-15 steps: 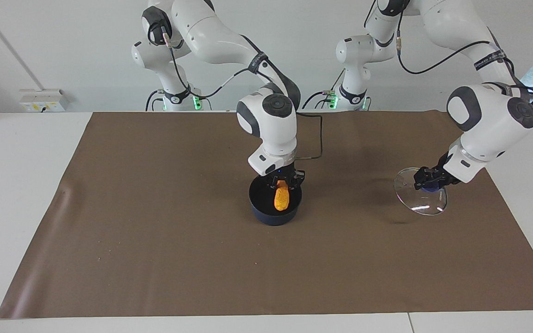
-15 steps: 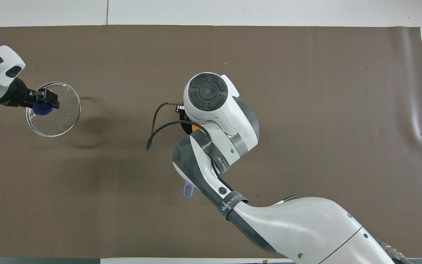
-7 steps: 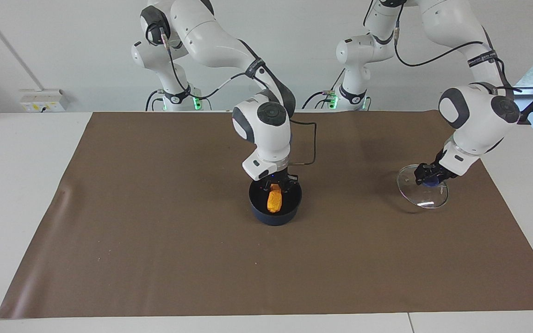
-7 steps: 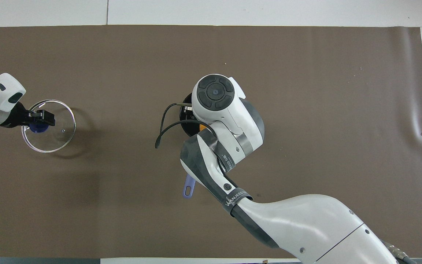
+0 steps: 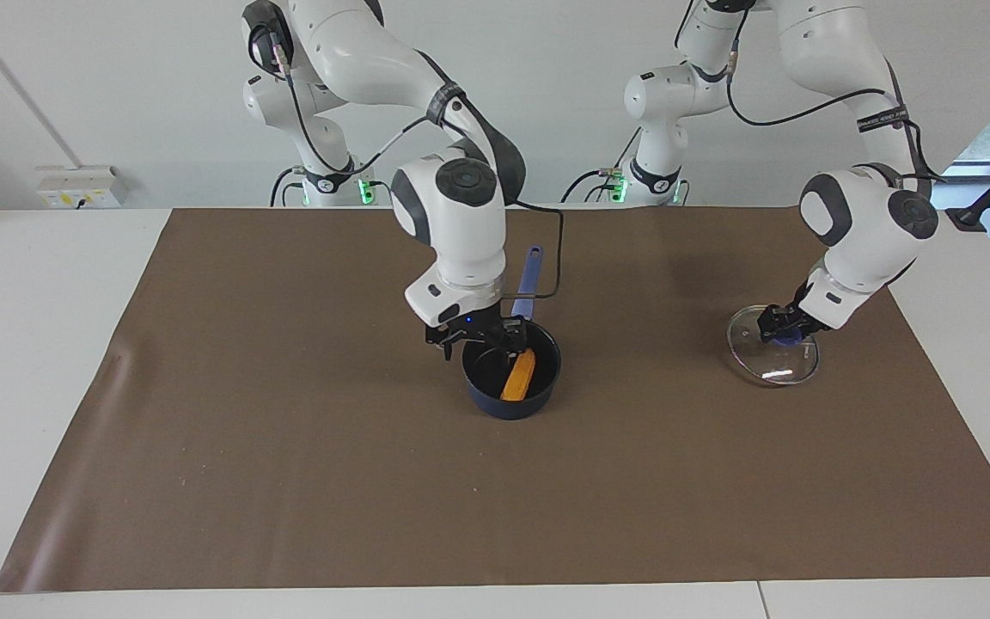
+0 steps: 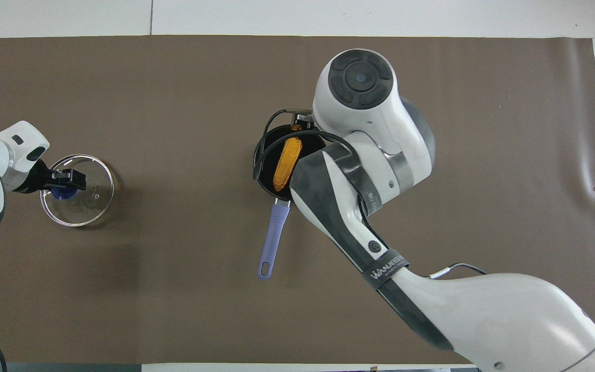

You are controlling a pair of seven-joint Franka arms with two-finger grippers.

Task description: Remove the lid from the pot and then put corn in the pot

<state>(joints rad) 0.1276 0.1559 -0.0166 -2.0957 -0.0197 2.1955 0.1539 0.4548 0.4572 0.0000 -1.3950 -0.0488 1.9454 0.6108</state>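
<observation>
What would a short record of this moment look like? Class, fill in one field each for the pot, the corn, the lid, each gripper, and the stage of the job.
pot: uncovered, on the brown mat, handle pointing toward the robots
corn: lying inside the pot, free of any gripper
lid: held just above the mat toward the left arm's end of the table
right gripper: open, over the pot's rim
left gripper: shut on the lid's blue knob
stage: lid off, corn in the pot
</observation>
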